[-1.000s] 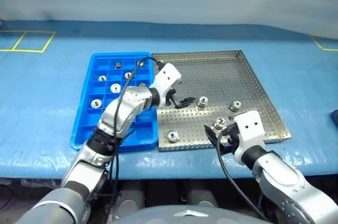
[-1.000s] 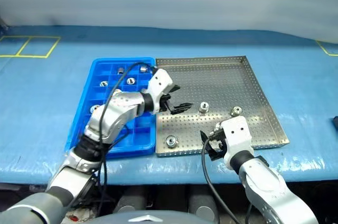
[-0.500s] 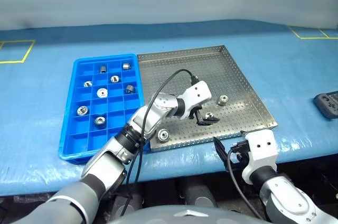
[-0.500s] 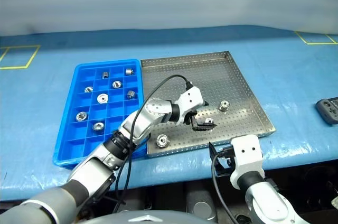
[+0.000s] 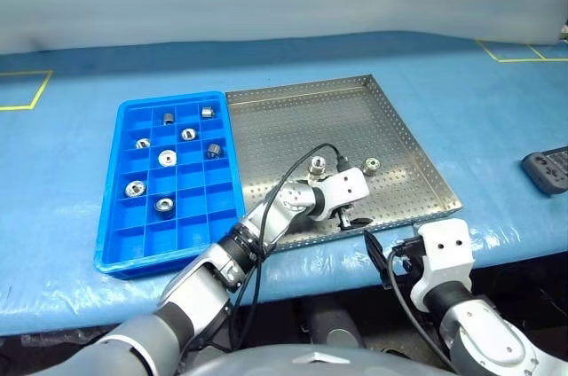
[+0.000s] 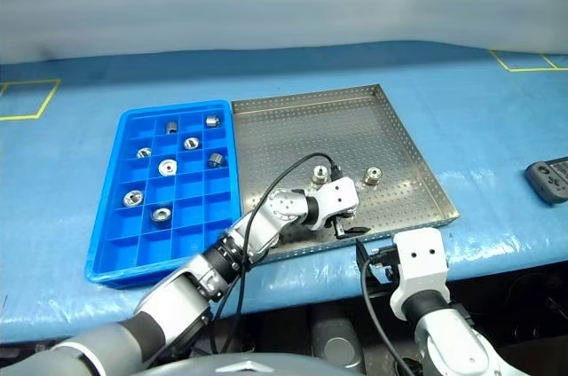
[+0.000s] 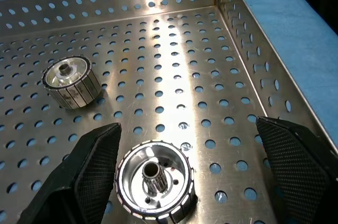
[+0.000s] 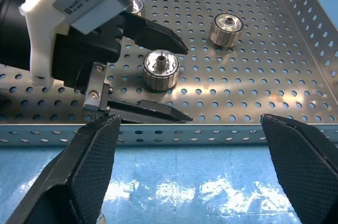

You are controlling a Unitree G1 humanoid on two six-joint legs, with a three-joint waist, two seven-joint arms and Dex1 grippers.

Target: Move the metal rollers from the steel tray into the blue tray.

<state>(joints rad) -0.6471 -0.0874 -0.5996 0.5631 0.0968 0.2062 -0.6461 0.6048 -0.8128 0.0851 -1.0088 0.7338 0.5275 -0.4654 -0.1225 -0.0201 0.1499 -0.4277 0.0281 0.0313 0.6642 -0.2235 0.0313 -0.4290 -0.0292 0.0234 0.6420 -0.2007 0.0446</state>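
Reaching across the steel tray (image 5: pixel 373 128) in the head views, the left gripper (image 5: pixel 351 217) is hanging low near the tray's front rim with its jaws spread wide around one of the metal rollers (image 8: pixel 161 69). Two more rollers are lying on the perforated floor just beyond it, one (image 5: pixel 317 164) near the gripper and another (image 5: pixel 374 164) toward the right rim. Beside the steel tray, on its left, the blue tray (image 5: pixel 124 243) is holding eight rollers, each in its own compartment.

Looking along the left wrist, the two black fingers (image 7: pixel 87 168) are standing apart with the roller between them, not touching it, and a second roller is lying farther in.

Looking along the right wrist, the right gripper (image 8: pixel 190 171) is hovering off the tray's front edge, jaws wide and holding nothing, facing the left gripper and its roller.
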